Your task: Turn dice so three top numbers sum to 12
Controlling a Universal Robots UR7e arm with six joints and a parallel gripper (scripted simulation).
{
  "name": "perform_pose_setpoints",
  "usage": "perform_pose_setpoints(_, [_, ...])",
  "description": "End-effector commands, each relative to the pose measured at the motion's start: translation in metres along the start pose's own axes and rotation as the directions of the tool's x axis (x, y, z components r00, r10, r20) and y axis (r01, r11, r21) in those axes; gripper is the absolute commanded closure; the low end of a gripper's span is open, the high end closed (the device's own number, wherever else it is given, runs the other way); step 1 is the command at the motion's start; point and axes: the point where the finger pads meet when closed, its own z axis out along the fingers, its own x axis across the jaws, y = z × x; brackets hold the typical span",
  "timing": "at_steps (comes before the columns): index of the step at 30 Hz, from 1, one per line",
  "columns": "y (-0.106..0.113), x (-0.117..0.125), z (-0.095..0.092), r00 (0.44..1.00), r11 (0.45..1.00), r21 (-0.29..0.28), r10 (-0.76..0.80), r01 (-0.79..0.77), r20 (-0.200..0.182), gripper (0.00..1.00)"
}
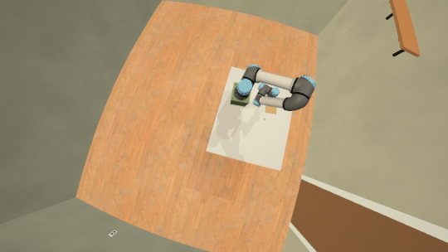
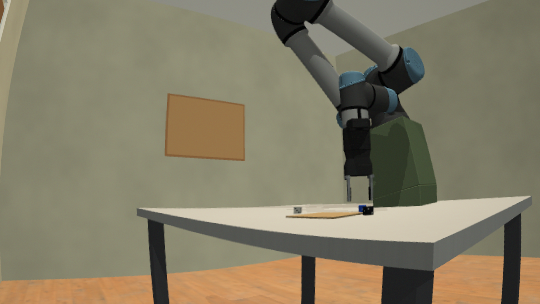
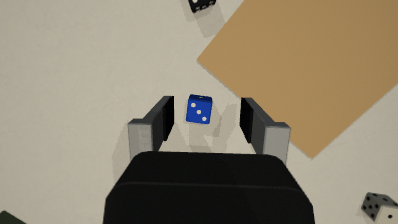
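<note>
In the wrist view a blue die (image 3: 199,109) with three pips up lies on the white table top, beside the tan mat (image 3: 310,65) and off it. My gripper (image 3: 207,110) is open above the blue die, one finger on each side, not touching it. A black die (image 3: 201,5) lies on the table at the top edge, off the mat. A white die (image 3: 378,206) lies at the bottom right, off the mat. In the side view the gripper (image 2: 359,192) hangs a little above the blue die (image 2: 361,207) and the black die (image 2: 368,210); the white die (image 2: 297,210) sits further left.
The green robot base (image 2: 402,162) stands just behind the dice. The mat (image 2: 325,215) lies flat near the table's middle. The overhead view shows the arm (image 1: 278,89) folded over the mat (image 1: 270,109).
</note>
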Motion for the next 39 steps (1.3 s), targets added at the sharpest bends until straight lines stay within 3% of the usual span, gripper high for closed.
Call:
perform_pose_setpoints(1, [-0.002, 0.000, 0.000, 1.000, 1.000, 0.001, 0.000, 0.000, -0.001, 0.00])
perform_pose_setpoints(7, [-0.014, 0.000, 0.000, 1.000, 1.000, 0.001, 0.000, 0.000, -0.001, 0.00])
perform_pose_setpoints(17, [-0.067, -0.001, 0.000, 1.000, 1.000, 0.001, 0.000, 0.000, -0.001, 0.00])
perform_pose_setpoints(24, [-0.086, -0.001, 0.000, 1.000, 1.000, 0.001, 0.000, 0.000, -0.001, 0.00])
perform_pose_setpoints(39, [-0.090, -0.001, 0.000, 1.000, 1.000, 0.001, 0.000, 0.000, -0.001, 0.00])
